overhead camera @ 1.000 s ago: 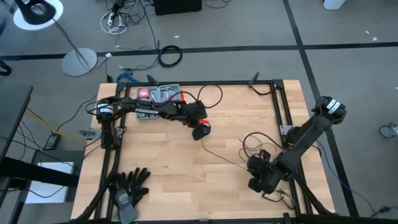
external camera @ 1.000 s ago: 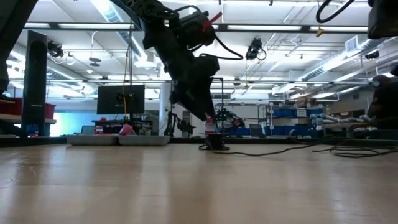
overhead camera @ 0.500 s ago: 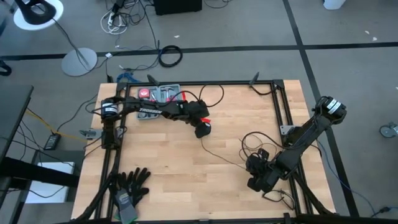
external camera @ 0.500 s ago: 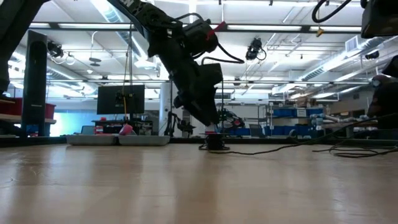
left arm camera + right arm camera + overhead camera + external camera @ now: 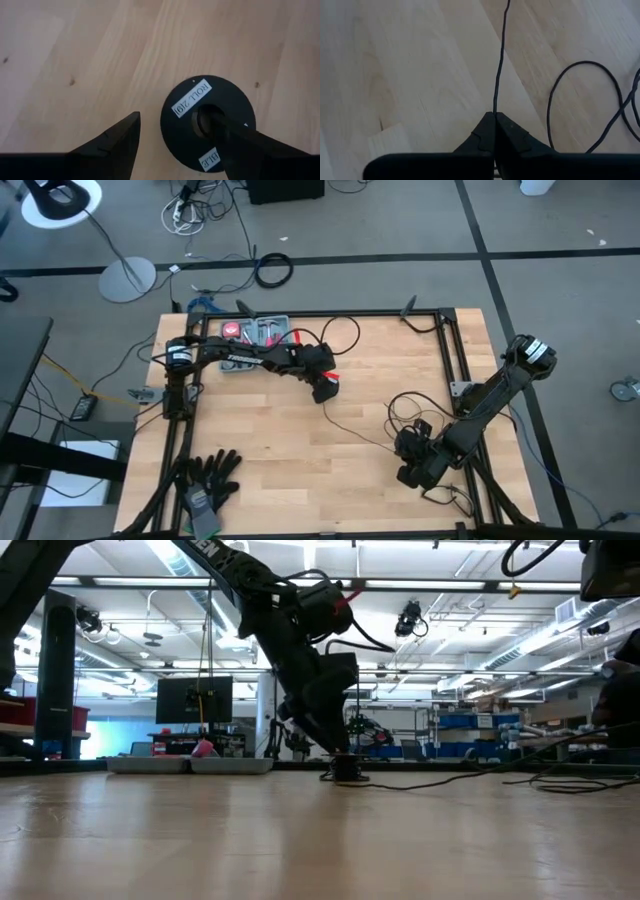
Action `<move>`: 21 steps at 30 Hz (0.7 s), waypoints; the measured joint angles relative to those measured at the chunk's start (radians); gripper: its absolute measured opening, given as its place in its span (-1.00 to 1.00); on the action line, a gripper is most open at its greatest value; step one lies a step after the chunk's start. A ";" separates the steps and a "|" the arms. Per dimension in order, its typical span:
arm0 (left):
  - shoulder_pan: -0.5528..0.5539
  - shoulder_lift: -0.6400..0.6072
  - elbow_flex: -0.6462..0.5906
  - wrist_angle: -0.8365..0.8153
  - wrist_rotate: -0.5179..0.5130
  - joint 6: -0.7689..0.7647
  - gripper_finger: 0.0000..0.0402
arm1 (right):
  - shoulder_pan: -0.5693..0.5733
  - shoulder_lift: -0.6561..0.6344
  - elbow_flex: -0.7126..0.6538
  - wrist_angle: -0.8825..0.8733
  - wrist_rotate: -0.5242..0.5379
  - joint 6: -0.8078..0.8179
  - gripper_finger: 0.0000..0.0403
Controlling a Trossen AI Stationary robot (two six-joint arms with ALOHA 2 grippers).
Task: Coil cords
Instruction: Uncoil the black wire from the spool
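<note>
The cord is a thin black wire [image 5: 360, 430] ending in a round black disc [image 5: 175, 135] with white labels, lying flat mid-table. The disc also shows in the low view [image 5: 346, 774]. My left gripper [image 5: 325, 388] is open right over the disc; in its wrist view [image 5: 172, 120] one finger is over the disc and the other stands beside the rim. My right gripper [image 5: 405, 450] is at the near right, shut on the wire [image 5: 500, 60]. Loose loops of the wire [image 5: 415, 408] lie on the table beside it. My left gripper comes from above, slanting down. One fingertip [image 5: 215, 122] reaches the disc's centre hole [image 5: 201, 120]; the other finger [image 5: 122, 142] stands outside the rim, apart from it. The disc lies flat on the table. Whether the tip presses into the hole, I cannot tell. My right gripper pinches the thin wire [image 5: 494, 107] between its two fingertips, low over the table. The wire leaves the tips in a straight line along the fingers, toward the disc. Which part of the wire's length this is does not show.
A grey tray [image 5: 255, 330] with tools sits at the far left. Black gloves [image 5: 210, 475] lie at the near left corner. A black frame rail [image 5: 450, 350] runs around the table. Bare wood [image 5: 280, 440] lies between the two grippers.
My left gripper has gone down onto the disc and a little toward the far edge; its fingertip now meets the disc. The disc and the wire have stayed where they were.
</note>
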 joint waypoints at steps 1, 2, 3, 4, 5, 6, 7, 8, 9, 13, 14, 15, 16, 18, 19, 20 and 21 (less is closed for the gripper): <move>0.000 0.000 0.000 -0.002 0.000 0.000 0.21 | 0.000 0.000 0.000 0.000 0.000 0.000 -0.98; 0.000 0.000 0.000 -0.004 0.000 0.000 0.21 | 0.000 0.000 0.000 0.000 0.000 0.000 -0.98; 0.000 0.000 0.000 -0.005 0.000 0.000 0.21 | 0.000 0.000 0.000 0.000 0.000 0.000 -0.98; 0.000 0.000 0.000 -0.006 0.000 0.000 0.21 | 0.000 0.000 0.000 0.000 0.000 0.000 -0.98; 0.000 -0.001 0.000 -0.007 0.001 -0.002 0.21 | 0.000 0.000 0.000 0.000 0.000 0.000 -0.98; 0.000 -0.001 0.000 -0.008 0.001 -0.003 0.21 | 0.000 0.000 0.000 0.000 -0.001 0.000 -0.98; 0.000 -0.001 0.000 -0.015 0.001 -0.003 0.21 | 0.000 0.000 0.000 0.000 -0.004 0.000 -0.98; 0.000 -0.001 0.000 -0.023 0.001 -0.003 0.21 | 0.000 0.000 0.000 0.000 -0.006 0.000 -0.98; 0.000 -0.001 0.000 -0.026 0.001 -0.004 0.21 | 0.000 0.000 0.000 0.000 -0.009 0.000 -0.98; 0.000 -0.001 0.000 -0.038 0.002 -0.006 0.21 | -0.001 -0.003 0.000 0.000 -0.088 0.031 -0.94; 0.000 -0.002 0.000 -0.042 0.002 -0.006 0.21 | -0.001 -0.007 0.000 0.000 -0.127 0.049 -0.93; 0.000 -0.002 0.000 -0.045 0.002 -0.006 0.21 | 0.000 -0.015 0.000 0.000 -0.161 0.070 -0.92; 0.000 -0.002 0.000 -0.045 0.002 -0.006 0.21 | 0.000 -0.023 0.000 0.000 -0.184 0.097 -0.91; 0.000 -0.002 0.000 -0.044 0.003 -0.006 0.21 | 0.002 -0.044 0.000 0.000 -0.198 0.139 -0.89; 0.000 -0.002 0.000 -0.044 0.003 -0.006 0.21 | 0.004 -0.057 0.000 0.000 -0.198 0.153 -0.89; 0.000 -0.002 0.000 -0.044 0.003 -0.006 0.21 | 0.007 -0.074 0.000 0.000 -0.198 0.162 -0.88; 0.000 -0.002 0.000 -0.045 0.003 -0.006 0.21 | 0.009 -0.092 0.000 0.000 -0.198 0.166 -0.88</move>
